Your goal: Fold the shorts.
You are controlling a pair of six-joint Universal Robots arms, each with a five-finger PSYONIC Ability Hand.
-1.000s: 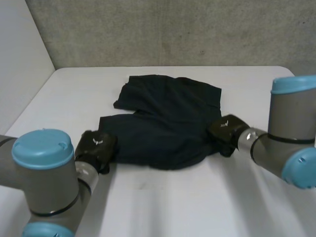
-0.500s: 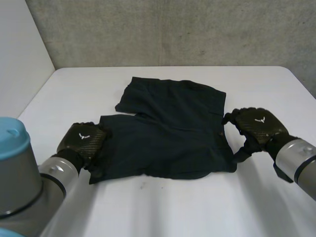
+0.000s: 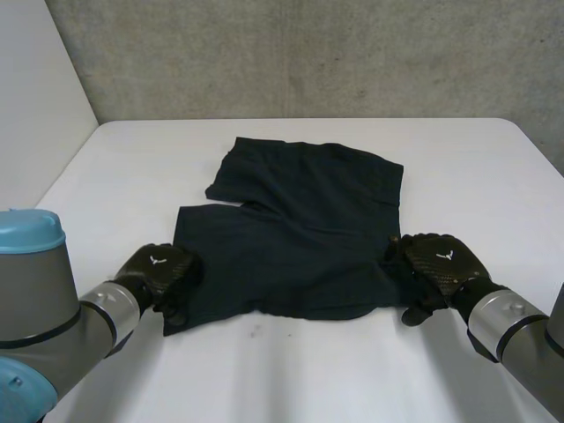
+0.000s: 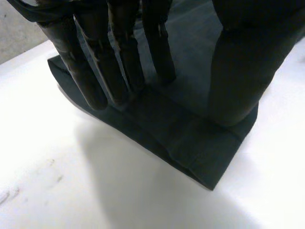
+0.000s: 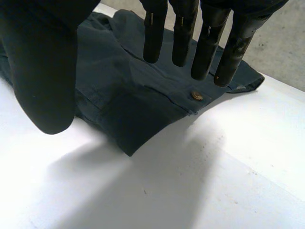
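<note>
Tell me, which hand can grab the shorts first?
Probably the left hand: its fingers touch the shorts at a near corner. The right hand seems to hover above its corner.

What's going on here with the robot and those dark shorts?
A two-armed robot is set to fold dark shorts spread on the white table. Its left hand is at the near leg's hem corner, fingers straight over the cloth. Its right hand is at the near waistband corner by the button, also open. Nothing is gripped yet.
</note>
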